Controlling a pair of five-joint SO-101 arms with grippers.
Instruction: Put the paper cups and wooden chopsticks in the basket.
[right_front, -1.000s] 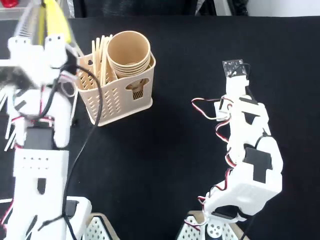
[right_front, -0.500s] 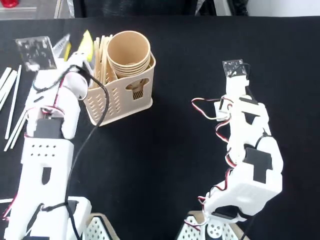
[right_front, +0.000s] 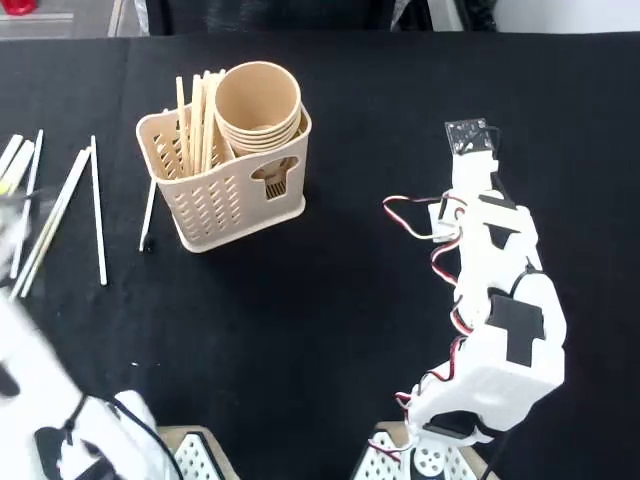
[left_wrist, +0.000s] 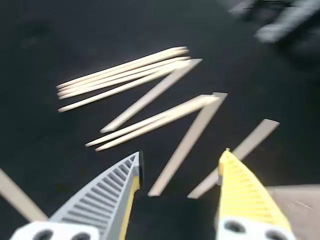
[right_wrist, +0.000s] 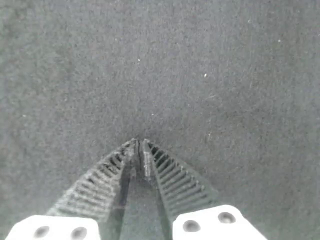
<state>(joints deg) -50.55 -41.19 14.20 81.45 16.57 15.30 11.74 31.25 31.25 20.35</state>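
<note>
The right arm (right_front: 497, 300) stands folded in the right half of the high view, with its base at the bottom edge and its wrist pointing up toward the middle right. The right gripper (right_wrist: 139, 143) has its ribbed fingers pressed together at the tips. The left arm (right_front: 40, 400) is a white blur in the lower-left corner. The left gripper (left_wrist: 182, 154) is spread wide, its grey and yellow fingers well apart.

Your white plastic right arm (right_front: 495, 300) trails red, black and white cables (right_front: 405, 218); your left gripper (left_wrist: 182, 155) is ribbed yellow.
</note>
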